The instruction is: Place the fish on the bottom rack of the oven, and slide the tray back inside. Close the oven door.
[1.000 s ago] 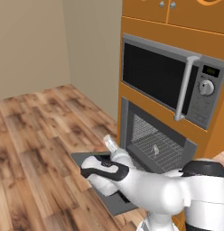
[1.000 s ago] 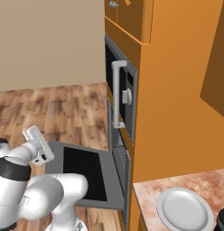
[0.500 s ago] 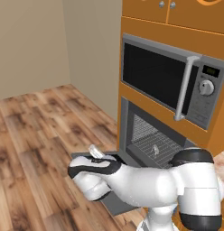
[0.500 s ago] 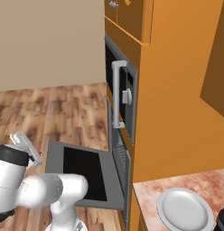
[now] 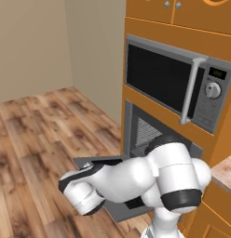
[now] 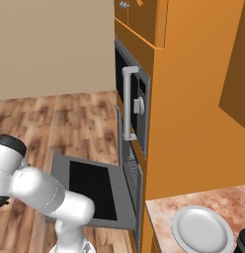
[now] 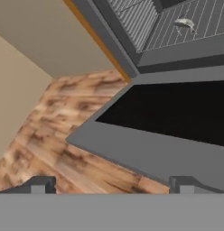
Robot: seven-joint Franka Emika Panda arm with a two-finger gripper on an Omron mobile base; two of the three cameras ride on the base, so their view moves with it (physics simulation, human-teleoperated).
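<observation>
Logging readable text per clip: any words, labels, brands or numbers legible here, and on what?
None can be read.
Microwave display: greenish marks, too blurred to read.
Its dial: no readable marking.
Oven door: blank.

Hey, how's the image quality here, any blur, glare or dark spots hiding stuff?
Hand view: soft and blocky, the fish only a pale smudge on the bottom rack. Left base view: sharp, flat lighting, no glare on the microwave. Right base view: the oven door pane reads plain black, the white plate evenly lit.
</observation>
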